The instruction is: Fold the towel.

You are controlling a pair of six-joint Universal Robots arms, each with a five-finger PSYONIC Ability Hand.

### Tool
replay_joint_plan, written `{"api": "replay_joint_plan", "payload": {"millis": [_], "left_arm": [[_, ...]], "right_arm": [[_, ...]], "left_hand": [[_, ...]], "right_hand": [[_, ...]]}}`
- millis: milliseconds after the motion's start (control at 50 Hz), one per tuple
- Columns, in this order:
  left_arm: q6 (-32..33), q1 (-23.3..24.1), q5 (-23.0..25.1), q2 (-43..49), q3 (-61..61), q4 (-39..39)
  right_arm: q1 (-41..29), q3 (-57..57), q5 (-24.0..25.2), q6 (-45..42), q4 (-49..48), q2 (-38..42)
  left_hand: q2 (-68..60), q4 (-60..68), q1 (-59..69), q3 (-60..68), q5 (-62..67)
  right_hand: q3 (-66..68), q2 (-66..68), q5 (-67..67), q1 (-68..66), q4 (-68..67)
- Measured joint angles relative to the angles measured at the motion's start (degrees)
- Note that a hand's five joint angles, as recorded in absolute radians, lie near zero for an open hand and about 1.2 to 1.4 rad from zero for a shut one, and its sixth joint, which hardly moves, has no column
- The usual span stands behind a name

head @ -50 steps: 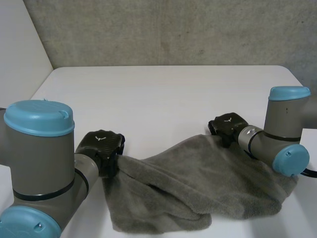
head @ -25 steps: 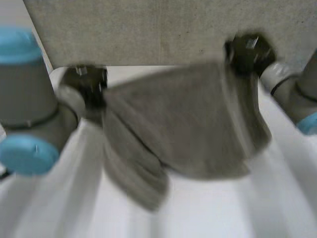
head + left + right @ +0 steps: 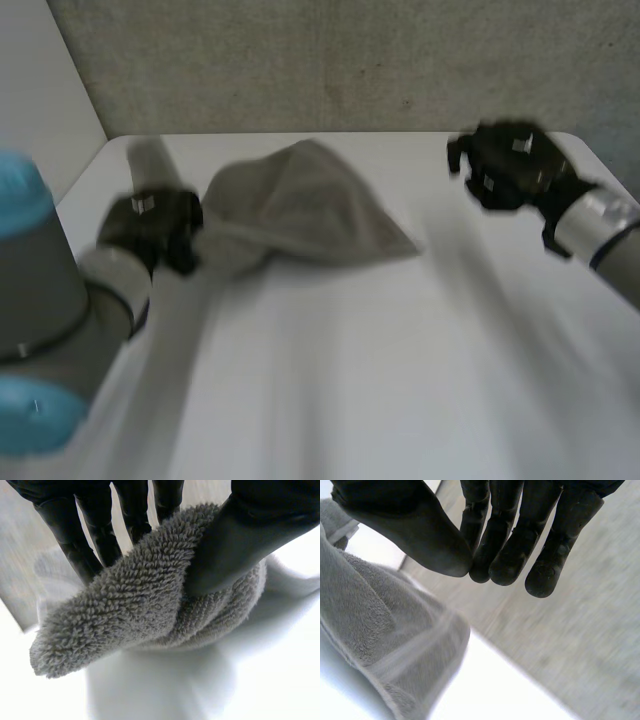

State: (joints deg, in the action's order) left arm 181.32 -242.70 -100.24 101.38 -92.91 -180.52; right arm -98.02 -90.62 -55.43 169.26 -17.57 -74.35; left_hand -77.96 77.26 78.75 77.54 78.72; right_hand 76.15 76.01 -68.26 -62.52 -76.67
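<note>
towel [image 3: 300, 205] | grey terry | bunched, rumpled | one edge pinched by left hand [image 3: 150, 228]

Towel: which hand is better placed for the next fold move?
Left, likely. The left hand pinches the towel between thumb and fingers; the right hand holds nothing, away from the cloth.

White table [image 3: 350, 360], rough grey concrete wall [image 3: 350, 60] behind it, plain white side wall [image 3: 40, 80] at the left

Looked like a robotics lab/test cell: plain white bench [image 3: 340, 380], raw concrete wall [image 3: 330, 60] behind, white panel [image 3: 40, 90] at the left side, two robot arms [image 3: 50, 310] w/ grey joints & blue caps.
</note>
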Motion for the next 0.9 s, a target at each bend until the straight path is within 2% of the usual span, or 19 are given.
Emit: {"api": "replay_joint_plan", "payload": {"millis": [80,220,300,380,520,640,760,900], "left_arm": [[2.0,-0.2,1.0,0.5,-11.5,-6.7],[8.3,-0.2,3.6,2.5,-18.7,-11.8],[11.5,-0.3,4.3,3.0,-18.9,-12.1],[12.6,-0.3,4.4,2.7,-18.4,-11.9],[12.8,-0.1,4.2,1.7,-18.1,-11.6],[12.5,0.2,4.2,-1.4,-17.9,-11.5],[12.3,0.9,4.2,-5.9,-17.2,-11.5],[12.2,1.5,4.1,-9.2,-16.0,-11.5]], "right_arm": [[1.0,-6.0,1.7,-7.3,4.4,0.6],[1.3,-9.8,1.6,-18.3,12.2,1.9],[1.0,-9.8,1.0,-20.7,14.7,2.0],[0.2,-9.4,0.7,-19.2,14.5,1.9],[-4.5,-7.9,-0.4,-14.2,9.9,2.4],[-10.9,-2.4,-7.3,-9.1,5.3,8.2],[-17.3,4.2,-14.1,-4.8,4.5,14.9],[-24.0,9.4,-17.5,0.0,4.7,19.3]], "left_hand": [[12.2,-11.6,-13.5,-11.2,-12.9],[23.3,-22.2,-24.1,-22.6,-24.2],[26.6,-25.8,-26.9,-25.9,-27.9],[28.6,-27.5,-28.7,-28.1,-29.9],[30.9,-29.6,-31.3,-30.3,-32.4],[30.9,-29.6,-31.4,-30.3,-32.4],[30.9,-29.6,-31.4,-30.3,-32.4],[30.9,-29.6,-31.4,-30.3,-32.4]], "right_hand": [[0.0,0.0,0.0,0.0,0.0],[0.0,0.0,0.2,0.0,0.0],[-22.7,-23.3,25.0,11.0,23.0],[-33.9,-33.5,37.2,20.8,34.5],[-39.8,-38.8,43.9,26.5,40.7],[-44.9,-44.1,48.9,31.8,45.4],[-48.3,-47.9,52.6,35.3,49.1],[-49.9,-49.3,54.5,36.6,51.0]]}}
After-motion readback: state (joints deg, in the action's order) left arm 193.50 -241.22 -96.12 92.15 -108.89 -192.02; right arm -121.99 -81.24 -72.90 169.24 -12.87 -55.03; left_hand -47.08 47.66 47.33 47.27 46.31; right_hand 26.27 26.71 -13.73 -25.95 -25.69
